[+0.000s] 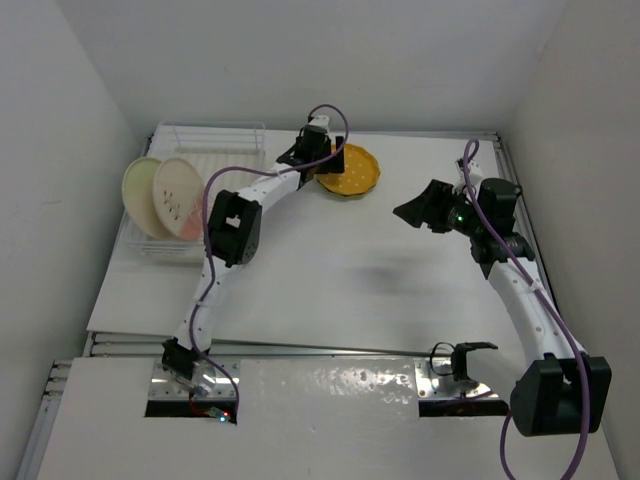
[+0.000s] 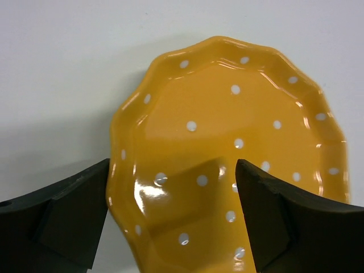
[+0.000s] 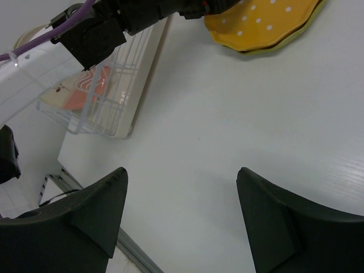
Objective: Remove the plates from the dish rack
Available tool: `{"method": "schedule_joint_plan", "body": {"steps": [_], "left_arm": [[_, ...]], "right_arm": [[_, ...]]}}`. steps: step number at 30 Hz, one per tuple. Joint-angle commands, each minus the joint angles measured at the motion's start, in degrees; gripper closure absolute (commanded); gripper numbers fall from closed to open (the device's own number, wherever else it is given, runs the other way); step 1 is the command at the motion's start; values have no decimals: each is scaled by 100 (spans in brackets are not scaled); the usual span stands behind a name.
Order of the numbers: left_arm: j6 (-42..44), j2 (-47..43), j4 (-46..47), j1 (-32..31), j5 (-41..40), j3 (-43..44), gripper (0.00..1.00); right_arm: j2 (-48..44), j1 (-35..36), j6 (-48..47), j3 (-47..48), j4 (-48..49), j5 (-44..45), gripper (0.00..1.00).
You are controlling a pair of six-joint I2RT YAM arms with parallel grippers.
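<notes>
The orange plate with white dots (image 1: 352, 170) lies flat on the table at the back, stacked on the lime green plate, whose rim (image 3: 284, 45) shows under it in the right wrist view. My left gripper (image 1: 320, 160) is open just above the orange plate's left part (image 2: 227, 125), with its fingers wide apart on either side (image 2: 172, 170). The pale green-cream plate (image 1: 140, 188) and the cream-and-pink plate (image 1: 180, 197) stand in the dish rack (image 1: 215, 150) at the back left. My right gripper (image 1: 415, 212) is open and empty above the table (image 3: 182, 176).
White walls close in the table on the left, back and right. The left arm (image 3: 114, 23) stretches across between the rack (image 3: 114, 85) and the stacked plates. A metal rail (image 1: 300, 348) runs along the table's near edge.
</notes>
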Motion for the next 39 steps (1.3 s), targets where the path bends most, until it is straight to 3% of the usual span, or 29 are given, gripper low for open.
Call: {"method": "schedule_joint_plan", "body": {"steps": [1,6,9,12,13,15,23,27,28,32,39], "left_arm": [[662,-307,189,-8,-541,309,16],[1040,-334,391,-43,-612,432,6],[1129,-352,444,-61,-604,485,6],[1147,-369,435,-61,-630,450,19],[1138,-361,435,-61,-760,372,38],[1120,-352,426,-61,-1050,257,58],[1042,-238,128,-61,-1412,81,70],[910,-124,-56,-61,-1447,98,71],[874,-106,-101,-61,-1439,98,74],[821,-70,-198,-61,-1255,37,100],[698,-88,-57,-61,-902,-183,100]], "right_arm": [[-87,37,-40,141,169,-71,24],[-35,37,21,106,257,-133,24],[-26,37,21,115,257,-159,24],[-17,28,-14,132,248,-150,24],[-17,37,-23,141,240,-159,24],[-26,37,-23,141,231,-159,24],[-87,37,-102,80,160,-159,23],[-96,28,-93,71,160,-151,23],[-113,37,-93,53,160,-159,23],[-157,37,-137,44,117,-142,23],[-184,37,-137,44,108,-124,22]]}}
